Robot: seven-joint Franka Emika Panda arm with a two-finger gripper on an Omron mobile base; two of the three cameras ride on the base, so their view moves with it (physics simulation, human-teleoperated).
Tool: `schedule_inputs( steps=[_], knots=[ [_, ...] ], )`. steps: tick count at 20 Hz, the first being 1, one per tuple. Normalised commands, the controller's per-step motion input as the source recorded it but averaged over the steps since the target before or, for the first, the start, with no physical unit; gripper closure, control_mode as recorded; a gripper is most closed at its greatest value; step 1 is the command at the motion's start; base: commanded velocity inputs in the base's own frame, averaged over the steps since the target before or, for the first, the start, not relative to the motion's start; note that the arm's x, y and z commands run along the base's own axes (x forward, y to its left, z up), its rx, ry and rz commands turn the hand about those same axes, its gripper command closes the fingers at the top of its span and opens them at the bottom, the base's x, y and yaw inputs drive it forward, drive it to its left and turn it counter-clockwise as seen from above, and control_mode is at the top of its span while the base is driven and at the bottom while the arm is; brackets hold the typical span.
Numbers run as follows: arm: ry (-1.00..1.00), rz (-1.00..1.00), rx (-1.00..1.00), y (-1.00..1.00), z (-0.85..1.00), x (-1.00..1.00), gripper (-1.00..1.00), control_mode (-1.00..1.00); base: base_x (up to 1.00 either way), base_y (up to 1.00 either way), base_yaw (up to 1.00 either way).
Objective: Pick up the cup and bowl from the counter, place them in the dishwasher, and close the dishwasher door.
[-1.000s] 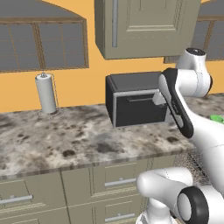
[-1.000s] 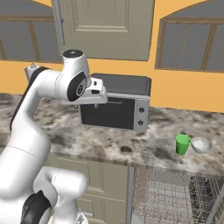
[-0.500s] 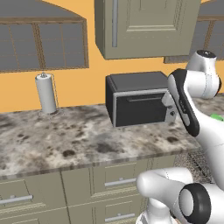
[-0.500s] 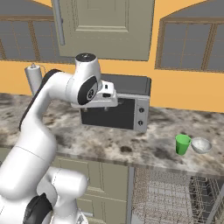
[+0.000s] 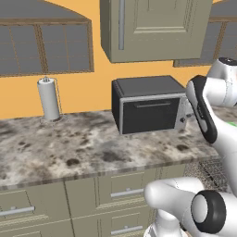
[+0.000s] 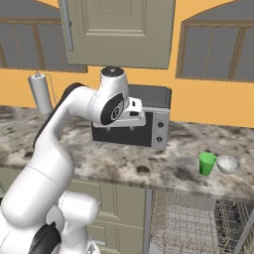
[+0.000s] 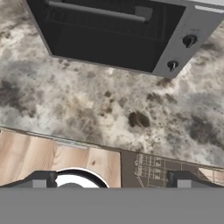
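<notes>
1. Mottled grey and brown stone is forming the counter [image 6: 124,166] we are working over, with a black-and-silver toaster oven [image 6: 149,121] standing at its back.
2. We are holding our gripper [image 7: 111,180] high above the counter's front edge, jaws spread wide and gripping nothing.
3. We are seeing the green cup [image 6: 207,163] upright near the counter's right end, with the small pale bowl [image 6: 228,164] just beside it.
4. Below them, the dishwasher [image 6: 198,225] is standing open, its grey wire rack showing.
5. We are judging the risks: the cup and bowl sit close together, so reaching for one could knock the other, and swinging across could clip the toaster oven.
</notes>
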Motion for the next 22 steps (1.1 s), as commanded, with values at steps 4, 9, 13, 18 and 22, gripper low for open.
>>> schedule_inputs(
  steps=[4,9,13,18,22],
  knots=[
    [0.00,0.00,-0.01,-0.38,-0.16,0.00,-1.00,-1.00,0.00,0.00,0.00],
    [0.00,0.00,-0.02,-0.39,-0.19,0.00,-1.00,-1.00,0.00,0.00,0.00],
    [0.00,0.00,-0.02,-0.38,-0.25,0.00,-1.00,-1.00,0.00,0.00,0.00],
    [0.00,0.00,-0.03,-0.37,-0.14,0.00,-1.00,-1.00,0.00,0.00,0.00],
    [0.00,0.00,-0.01,-0.37,-0.10,0.00,-1.00,-1.00,0.00,0.00,0.00]
  ],
)
